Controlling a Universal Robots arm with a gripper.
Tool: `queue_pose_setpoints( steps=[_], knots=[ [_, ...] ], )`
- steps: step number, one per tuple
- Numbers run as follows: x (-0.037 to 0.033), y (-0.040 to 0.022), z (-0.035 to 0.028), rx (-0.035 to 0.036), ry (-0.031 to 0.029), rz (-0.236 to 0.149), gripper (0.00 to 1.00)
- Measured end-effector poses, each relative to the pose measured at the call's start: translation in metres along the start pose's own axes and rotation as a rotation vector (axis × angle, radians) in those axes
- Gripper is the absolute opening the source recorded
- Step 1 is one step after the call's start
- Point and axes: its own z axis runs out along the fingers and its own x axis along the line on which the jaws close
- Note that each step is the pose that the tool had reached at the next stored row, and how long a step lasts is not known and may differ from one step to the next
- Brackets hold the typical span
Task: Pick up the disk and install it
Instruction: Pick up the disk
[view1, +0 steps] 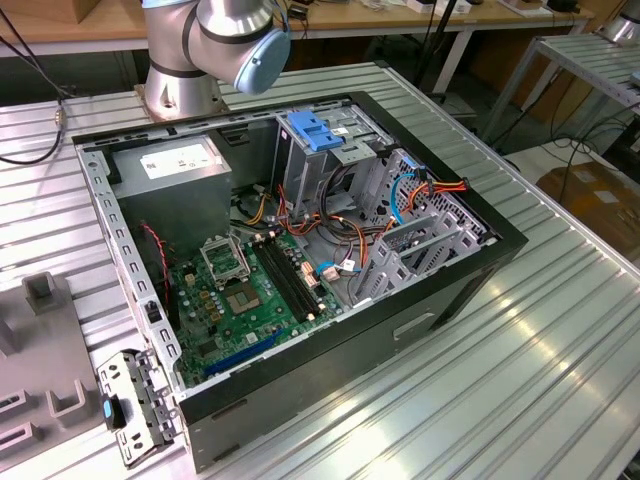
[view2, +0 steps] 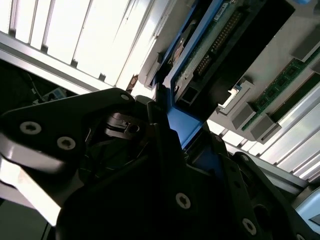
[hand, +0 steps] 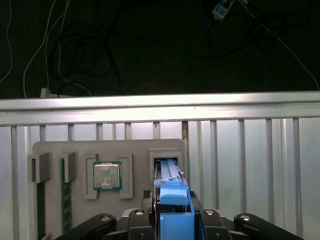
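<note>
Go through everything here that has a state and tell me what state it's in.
computer case: open, side panel off.
disk: on edge at the slot of the grey holder, blue rail between the jaws.
gripper: shut on the disk.
processor: seated in its holder pocket.
memory stick: standing in its holder slot.

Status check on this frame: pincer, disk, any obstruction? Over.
Pincer shut on the disk. Disk stands on edge in a slot of the grey tray. No obstruction seen around it.
</note>
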Motion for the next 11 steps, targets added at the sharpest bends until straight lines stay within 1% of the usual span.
queue_pose_setpoints(
  steps=[11],
  knots=[
    [0.0, 0.0, 0.0, -0.0001, 0.0003, -0.004, 0.37]
  ],
)
